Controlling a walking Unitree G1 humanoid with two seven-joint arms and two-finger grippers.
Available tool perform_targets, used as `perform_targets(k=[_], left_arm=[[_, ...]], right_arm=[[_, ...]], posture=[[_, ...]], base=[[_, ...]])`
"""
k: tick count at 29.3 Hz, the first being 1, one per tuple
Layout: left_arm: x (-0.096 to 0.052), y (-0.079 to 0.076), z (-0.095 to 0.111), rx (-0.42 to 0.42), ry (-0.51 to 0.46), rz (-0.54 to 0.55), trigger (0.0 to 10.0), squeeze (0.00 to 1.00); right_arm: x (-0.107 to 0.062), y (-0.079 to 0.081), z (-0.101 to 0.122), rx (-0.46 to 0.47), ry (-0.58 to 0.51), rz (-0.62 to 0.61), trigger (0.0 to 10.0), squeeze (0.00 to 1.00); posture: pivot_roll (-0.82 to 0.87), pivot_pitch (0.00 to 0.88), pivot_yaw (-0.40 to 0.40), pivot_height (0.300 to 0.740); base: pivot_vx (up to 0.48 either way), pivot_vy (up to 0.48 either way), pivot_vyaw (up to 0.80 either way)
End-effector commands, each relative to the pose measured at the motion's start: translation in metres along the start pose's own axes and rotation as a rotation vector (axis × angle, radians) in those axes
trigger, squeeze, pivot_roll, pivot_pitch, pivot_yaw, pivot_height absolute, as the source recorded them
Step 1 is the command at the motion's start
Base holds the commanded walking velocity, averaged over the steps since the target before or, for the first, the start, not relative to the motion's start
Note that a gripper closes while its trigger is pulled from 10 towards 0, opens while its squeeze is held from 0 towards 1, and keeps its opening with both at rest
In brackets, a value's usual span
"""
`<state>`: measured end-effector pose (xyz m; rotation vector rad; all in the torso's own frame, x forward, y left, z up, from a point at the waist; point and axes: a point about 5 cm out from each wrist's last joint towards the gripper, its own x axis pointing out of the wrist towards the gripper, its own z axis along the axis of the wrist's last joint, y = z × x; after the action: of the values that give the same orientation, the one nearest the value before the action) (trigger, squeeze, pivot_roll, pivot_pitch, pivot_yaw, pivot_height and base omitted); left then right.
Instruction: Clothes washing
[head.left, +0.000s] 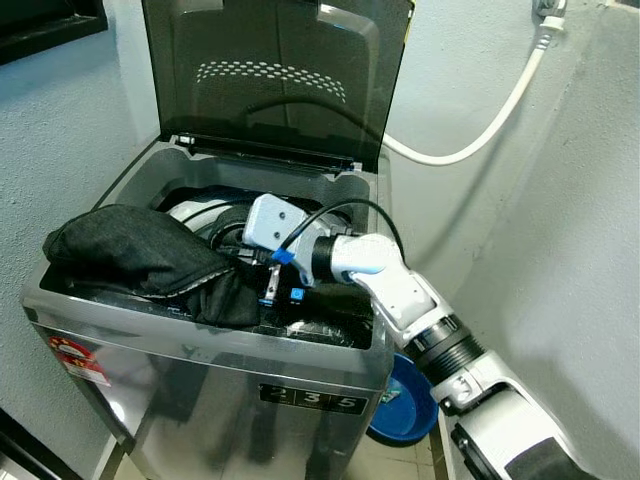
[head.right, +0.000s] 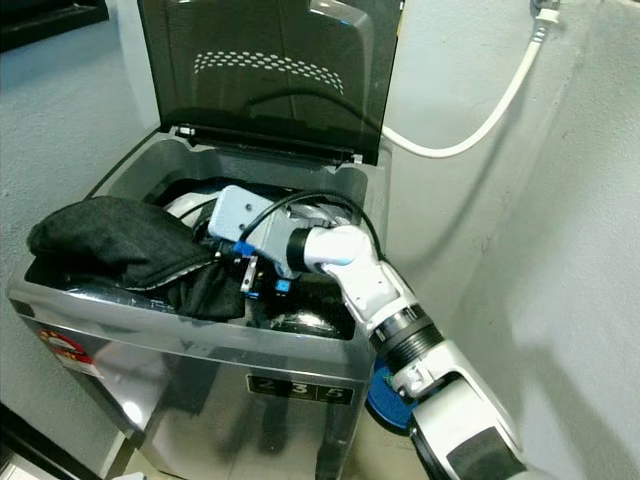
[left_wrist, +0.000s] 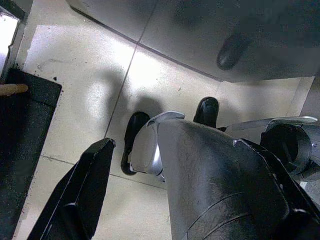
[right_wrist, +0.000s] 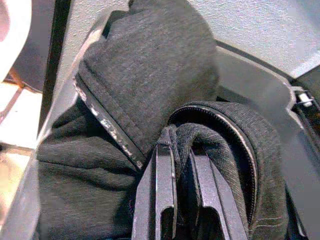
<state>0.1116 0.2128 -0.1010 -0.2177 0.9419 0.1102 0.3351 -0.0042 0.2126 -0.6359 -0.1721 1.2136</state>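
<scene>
Fingers (right_wrist: 165, 190) of the right gripper (right_wrist: 182, 195) are pressed together on a fold of the dark garment (head.left: 130, 250), pinching the cloth between the two black bars; their tips are buried in the fabric and cannot be made out. The garment is a thick, soft, charcoal knit with a pale zip tape running along one edge, and it lies heaped over the front left rim of the washing machine (head.left: 200, 370), partly hanging into the tub. The white right arm reaches across the opening from the robot's right, hiding much of the drum beneath it. The machine is a grey top-loader with a smoked, translucent lid (head.left: 275, 75) standing upright. A white hose (head.left: 490, 125) curves along the wall behind, and a blue basin (head.left: 405, 405) sits on the floor beside the machine, half hidden. The left gripper (left_wrist: 170, 175) hangs over pale floor tiles, its fingers spread apart, with the robot's own leg between them.
</scene>
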Motion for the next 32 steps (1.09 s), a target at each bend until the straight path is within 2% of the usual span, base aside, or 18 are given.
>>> perform_targets(k=[1, 5, 7, 8, 9, 11, 12, 16, 20, 23, 27, 31, 32], left_arm=[[-0.001, -0.001, -0.004, 0.001, 0.016, -0.002, 10.0, 0.0], [-0.001, -0.001, -0.004, -0.001, 0.016, -0.001, 10.0, 0.0], [-0.001, -0.001, -0.005, -0.004, 0.015, -0.001, 10.0, 0.0], [-0.001, -0.001, -0.005, -0.004, 0.015, -0.001, 10.0, 0.0], [-0.001, -0.002, -0.005, -0.004, 0.015, -0.002, 10.0, 0.0], [-0.001, -0.002, -0.005, -0.005, 0.015, -0.002, 10.0, 0.0], [-0.001, -0.002, -0.005, -0.005, 0.015, -0.003, 10.0, 0.0], [-0.001, -0.003, -0.006, -0.005, 0.015, -0.004, 10.0, 0.0], [-0.001, -0.004, -0.007, 0.0, 0.017, -0.007, 10.0, 0.0], [-0.001, -0.004, -0.007, 0.001, 0.017, -0.008, 10.0, 0.0], [-0.001, -0.004, -0.007, 0.002, 0.018, -0.008, 10.0, 0.0], [-0.001, -0.004, -0.007, 0.003, 0.018, -0.01, 10.0, 0.0], [-0.001, -0.004, -0.007, 0.004, 0.018, -0.011, 10.0, 0.0]], right_arm=[[0.004, 0.008, -0.006, -0.001, 0.041, 0.031, 10.0, 0.0], [0.005, 0.01, -0.01, -0.006, 0.068, 0.028, 10.0, 0.0], [0.007, 0.015, -0.007, 0.063, 0.039, 0.053, 10.0, 0.0], [0.007, 0.015, -0.007, 0.063, 0.039, 0.053, 10.0, 0.0], [0.008, 0.017, -0.006, 0.116, 0.028, 0.063, 10.0, 0.64], [0.008, 0.019, -0.006, 0.151, 0.022, 0.068, 10.0, 0.64], [0.009, 0.02, -0.007, 0.163, 0.026, 0.068, 10.0, 1.0], [0.013, 0.019, -0.011, 0.182, 0.049, 0.024, 10.0, 1.0], [0.015, 0.002, -0.019, 0.196, 0.125, -0.158, 10.0, 1.0], [0.013, -0.004, -0.02, 0.187, 0.134, -0.208, 10.0, 1.0], [0.012, -0.005, -0.018, 0.208, 0.125, -0.199, 10.0, 1.0], [0.014, 0.008, -0.016, 0.215, 0.122, -0.114, 10.0, 1.0], [0.016, 0.015, -0.018, 0.21, 0.142, -0.09, 10.0, 0.87]], posture=[[0.19, 0.0, -0.071, 0.74], [0.19, 0.0, -0.074, 0.74], [0.19, 0.0, -0.079, 0.74], [0.19, 0.0, -0.079, 0.74], [0.19, 0.0, -0.081, 0.74], [0.19, 0.0, -0.081, 0.74], [0.19, 0.0, -0.083, 0.74], [0.19, 0.0, -0.084, 0.74], [0.2, 0.0, -0.084, 0.74], [0.2, 0.0, -0.084, 0.74], [0.2, 0.0, -0.084, 0.74], [0.19, 0.0, -0.08, 0.74], [0.19, 0.0, -0.08, 0.74]], base=[[0.0, 0.0, 0.0], [0.0, 0.0, 0.0], [0.0, 0.0, 0.0], [0.0, 0.0, 0.0], [0.0, 0.0, 0.0], [0.0, 0.0, 0.0], [0.0, 0.0, 0.0], [0.0, 0.0, 0.0], [0.0, 0.0, 0.0], [0.0, 0.0, 0.0], [0.0, 0.0, 0.0], [0.0, 0.0, 0.0], [0.0, 0.0, 0.0]])
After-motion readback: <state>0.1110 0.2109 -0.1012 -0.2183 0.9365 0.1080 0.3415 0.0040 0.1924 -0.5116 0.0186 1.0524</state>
